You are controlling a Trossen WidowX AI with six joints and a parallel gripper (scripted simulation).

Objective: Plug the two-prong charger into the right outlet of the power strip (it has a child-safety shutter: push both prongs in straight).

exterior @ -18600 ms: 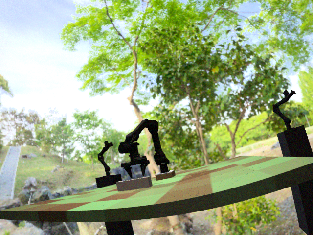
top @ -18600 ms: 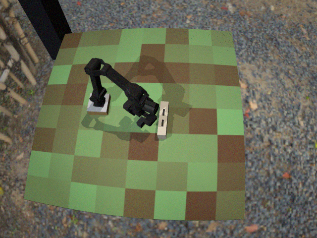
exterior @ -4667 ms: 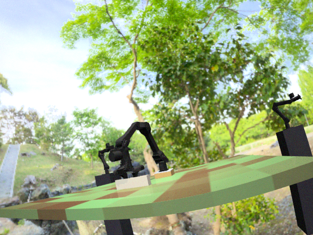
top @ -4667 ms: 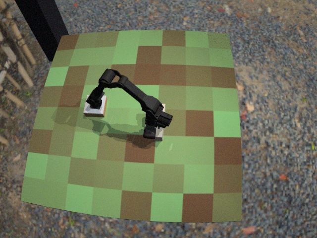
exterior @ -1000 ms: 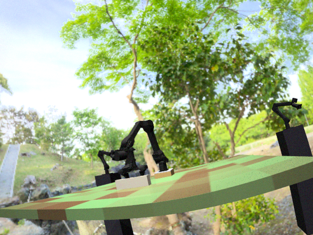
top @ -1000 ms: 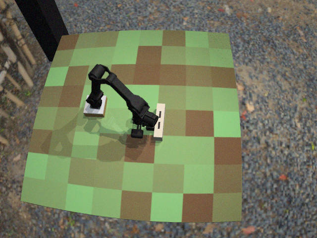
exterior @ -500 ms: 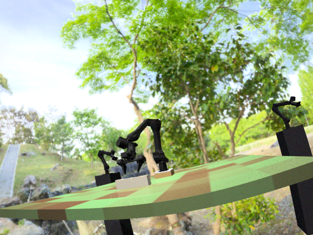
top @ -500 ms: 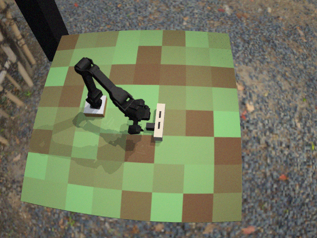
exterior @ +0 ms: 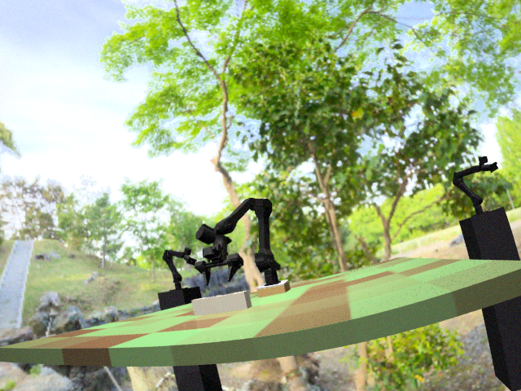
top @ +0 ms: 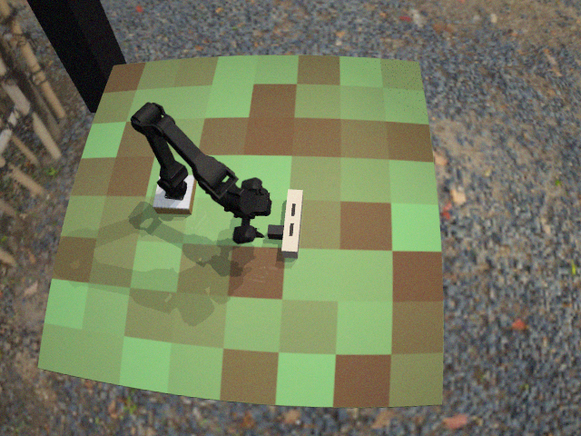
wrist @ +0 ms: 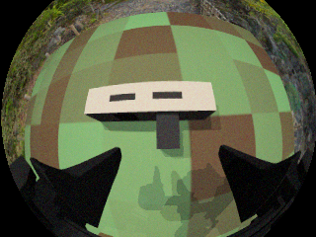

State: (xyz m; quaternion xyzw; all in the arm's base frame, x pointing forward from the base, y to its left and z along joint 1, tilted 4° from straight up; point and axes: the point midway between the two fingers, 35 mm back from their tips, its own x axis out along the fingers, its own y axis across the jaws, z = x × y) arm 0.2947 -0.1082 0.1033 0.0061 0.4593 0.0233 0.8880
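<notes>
from up here, i see the charger [top: 275, 232] [wrist: 168, 130] against the nine o'clock side of the power strip [top: 291, 243] [exterior: 221, 304] [wrist: 148, 106], below its slotted top; the jaws [top: 262, 218] [exterior: 218, 282] hang above the counter [top: 366, 323] [exterior: 336, 332] [wrist: 207, 49], wide apart and holding nothing, the strip's long wall bounding the charger's three o'clock side; the arm's base block [top: 160, 205] [exterior: 273, 290] sits toward nine, while the counter's three o'clock edge lies well apart from the strip
</notes>
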